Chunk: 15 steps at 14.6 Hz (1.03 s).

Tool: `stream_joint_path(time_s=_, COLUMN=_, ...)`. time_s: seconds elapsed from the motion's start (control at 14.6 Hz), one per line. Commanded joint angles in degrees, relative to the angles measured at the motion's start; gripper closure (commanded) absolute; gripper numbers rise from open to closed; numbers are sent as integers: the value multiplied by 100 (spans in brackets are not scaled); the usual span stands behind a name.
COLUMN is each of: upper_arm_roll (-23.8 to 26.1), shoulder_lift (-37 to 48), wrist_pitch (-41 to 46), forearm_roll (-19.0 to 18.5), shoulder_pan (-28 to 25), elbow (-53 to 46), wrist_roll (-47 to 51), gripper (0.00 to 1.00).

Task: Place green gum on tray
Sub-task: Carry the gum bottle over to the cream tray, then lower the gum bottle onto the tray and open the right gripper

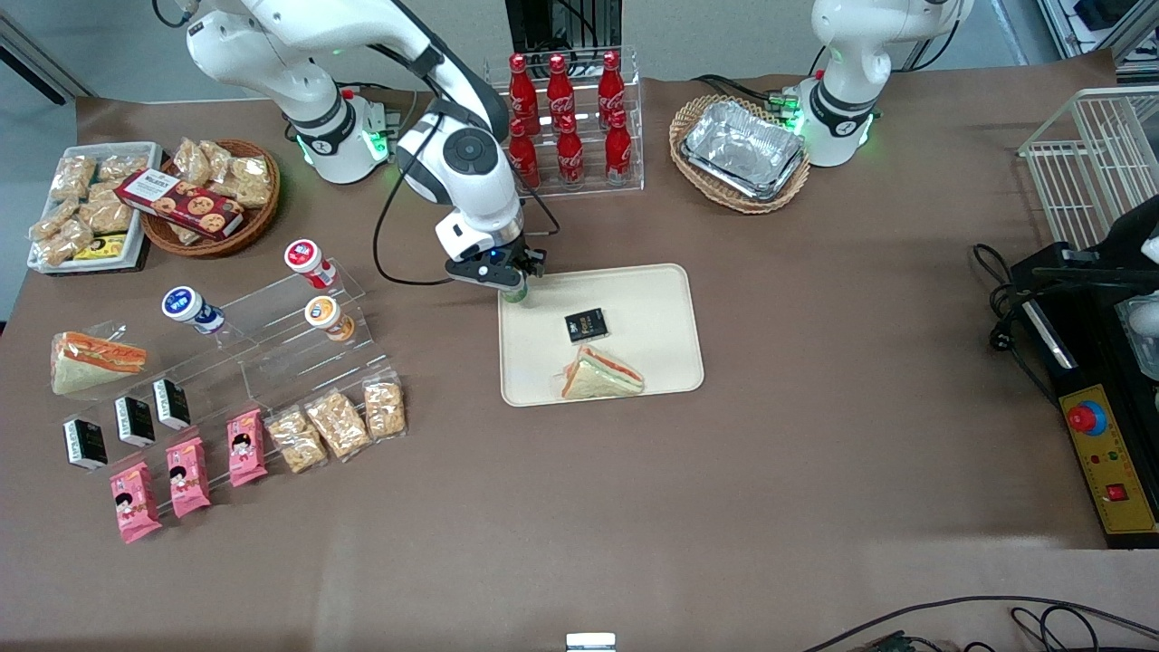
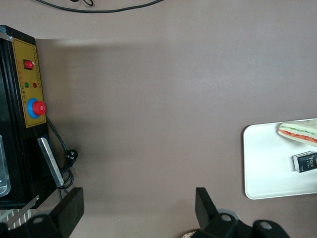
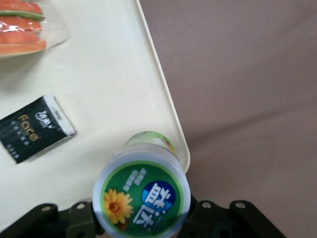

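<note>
Gripper point(image 1: 512, 288) clamped on green gum point(image 3: 142, 197), hovering over tray point(image 1: 652, 299) corner farthest from the sandwich point(image 1: 602, 374). Best lowered straight, released inside the rim, 1 clean opening.

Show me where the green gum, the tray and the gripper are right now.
green gum point(image 3: 141, 201): right wrist view, on its round green-labelled lid.
tray point(image 1: 656, 312): front view, on a bare stretch of its cream floor.
gripper point(image 1: 512, 282): front view, between its fingertips, above the tray's corner farthest from the camera, toward the working arm's end.
</note>
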State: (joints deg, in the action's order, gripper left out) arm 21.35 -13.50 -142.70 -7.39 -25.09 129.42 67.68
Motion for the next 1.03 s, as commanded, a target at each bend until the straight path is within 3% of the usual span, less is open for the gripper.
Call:
stream_joint_path(time_s=0.0, upper_arm_roll=-34, shoulder_lift=-407, wrist_pitch=-477, forearm_roll=-525, shoulder_pan=-14, elbow=-13, wrist_roll=482, gripper=70)
stream_joint_path(time_s=0.21, upper_arm_roll=-34, shoulder_lift=-592, wrist_pitch=-671, forearm_roll=-859, shoulder_pan=-40, elbow=-22, wrist_roll=956, gripper=69)
stream_joint_path(time_s=0.41, upper_arm_roll=-34, shoulder_lift=-671, wrist_pitch=-759, forearm_roll=-992, shoulder_pan=-102, elbow=-39, wrist_roll=1220, gripper=49)
stream_joint_path(time_s=0.48, upper_arm_roll=-34, shoulder_lift=-689, wrist_pitch=-759, forearm_roll=-1001, shoulder_pan=-111, elbow=-48, wrist_roll=1230, gripper=40)
stream_joint_path(time_s=0.55, upper_arm_roll=-34, shoulder_lift=-715, wrist_pitch=-794, forearm_roll=-1001, shoulder_pan=-111, elbow=-48, wrist_roll=1256, gripper=0)
stream_joint_path(time_s=0.96, upper_arm_roll=-34, shoulder_lift=-724, wrist_pitch=-821, forearm_roll=-1010, shoulder_pan=-137, elbow=-66, wrist_roll=1327, gripper=0)
